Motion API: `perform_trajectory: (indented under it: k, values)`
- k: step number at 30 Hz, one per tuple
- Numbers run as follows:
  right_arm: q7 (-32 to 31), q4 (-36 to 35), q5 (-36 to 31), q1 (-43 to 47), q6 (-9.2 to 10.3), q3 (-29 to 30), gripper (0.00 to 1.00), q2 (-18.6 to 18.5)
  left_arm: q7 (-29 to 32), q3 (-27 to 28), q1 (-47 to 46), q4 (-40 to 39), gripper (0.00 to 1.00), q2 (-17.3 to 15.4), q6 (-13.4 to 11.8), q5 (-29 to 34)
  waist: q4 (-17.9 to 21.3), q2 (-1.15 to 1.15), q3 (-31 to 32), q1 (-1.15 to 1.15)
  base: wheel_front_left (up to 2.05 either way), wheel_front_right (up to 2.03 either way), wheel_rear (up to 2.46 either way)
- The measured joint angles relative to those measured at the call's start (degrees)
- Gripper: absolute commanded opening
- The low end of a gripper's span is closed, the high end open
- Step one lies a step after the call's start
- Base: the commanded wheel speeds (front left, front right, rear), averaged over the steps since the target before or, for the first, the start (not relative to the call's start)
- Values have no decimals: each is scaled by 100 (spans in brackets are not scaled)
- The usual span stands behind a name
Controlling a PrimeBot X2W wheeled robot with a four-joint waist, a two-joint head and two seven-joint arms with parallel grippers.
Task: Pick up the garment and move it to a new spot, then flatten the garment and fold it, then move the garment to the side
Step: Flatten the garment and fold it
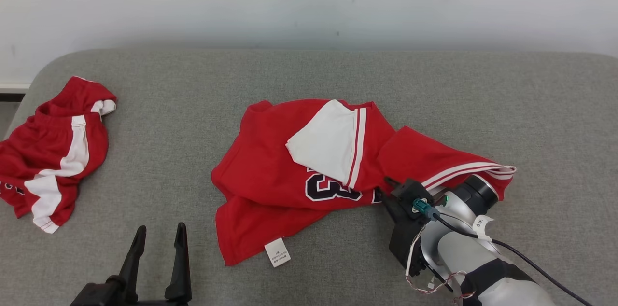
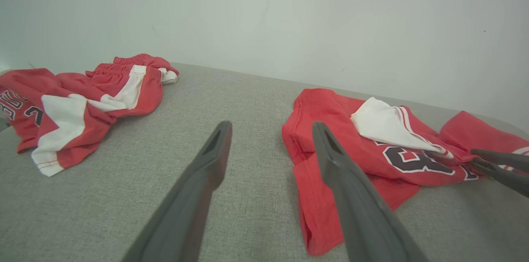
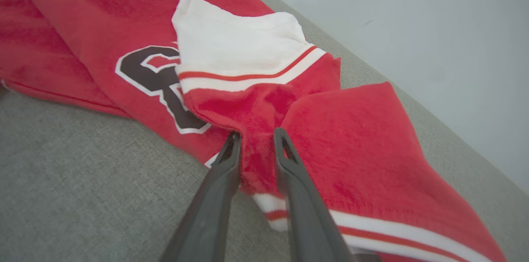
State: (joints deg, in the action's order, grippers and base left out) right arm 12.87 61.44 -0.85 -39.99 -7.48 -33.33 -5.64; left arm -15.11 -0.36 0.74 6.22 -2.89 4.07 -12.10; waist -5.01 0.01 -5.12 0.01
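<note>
On the grey cushion (image 1: pixel 309 79) the red jersey (image 1: pixel 270 166) lay crumpled near the middle, not yet moved, flattened or folded. The right gripper (image 3: pixel 254 138) pinched a fold at its edge; the left gripper (image 1: pixel 161 228) hung wide open, empty.

dark grey tapered fingers (image 2: pixel 206 167), silver forearm (image 1: pixel 458 248), black cable (image 1: pixel 531 260), teal connector (image 1: pixel 421 206)

Jersey (image 1: pixel 270 175): soft red cloth, matt, slightly fuzzy; white panel (image 1: pixel 323 144) smoother knit. Grey cushion surface (image 1: pixel 193 103): coarse woven fabric, matt. Fingers (image 3: pixel 210 208) of right gripper (image 3: pixel 257 133): dark, smooth, matt plastic. Forearm (image 1: pixel 454 248): pale, satin sheen.
</note>
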Motion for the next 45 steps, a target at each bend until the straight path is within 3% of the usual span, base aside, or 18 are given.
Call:
perform_trajectory:
  k: [1, 2, 13, 20, 21, 22, 23, 24, 29, 34, 40, 45]
  values:
    - [12, 16, 14, 4, 0, 13, 7, 9, 0, 5, 4, 1, 100, 0, 0, 0, 1, 0, 13, 0, 0, 0, 0]
    - [26, 32, 20, 4, 0, 20, 0, 12, 0, 10, 13, 1, 100, 0, 0, 1, 3, 0, 26, 0, 0, 0, 0]
    - [77, 101, 539, -612, 0, 695, 0, -23, 0, -26, 56, -16, 100, -1, 56, 103, 13, 0, -5, -1, 0, 0, 0]
    - [0, 500, 738, -1630, 0, 2047, 0, -476, -1, -197, -104, -122, 100, 1, 122, 146, -139, 0, -195, -1, 0, 0, 0]
    - [2, 608, 728, -1731, 0, 2315, 29, -576, 0, -230, -137, -130, 100, 0, 140, 151, -178, 0, -226, -1, 0, 0, 0]
    - [25, 704, 725, -1814, 0, 2615, 29, -677, 0, -267, -170, -137, 100, 1, 146, 151, -217, 0, -258, 0, 0, 0, 0]
    - [27, 802, 639, -1891, 0, 2844, 90, -799, -1, -309, -198, -138, 100, 0, 151, 152, -261, 0, -291, 0, 0, 0, 0]
    - [36, 871, 579, -1939, 1, 3089, 100, -873, 0, -344, -224, -136, 100, 0, 152, 154, -303, 0, -323, 0, 0, 0, 0]
    - [129, 993, 107, -2056, 0, 4007, 100, -935, 0, -433, -357, -144, 100, 0, 143, 151, -459, 0, -530, 0, 0, 0, 0]
    - [135, 1024, -438, -1943, 0, 4521, 100, -847, -1, -394, -378, -144, 100, 0, 79, 141, -485, 0, -629, 0, 0, 0, 0]
    - [170, 865, -861, -1631, 0, 4778, 100, -654, 0, -371, -366, -133, 100, 1, 38, 125, -323, 0, -521, 0, 0, 0, 0]
    - [192, 721, -933, -1084, 0, 4637, 100, -315, 0, -272, -194, -119, 100, 1, -10, 125, -121, -1, -334, -1, 0, 0, 0]
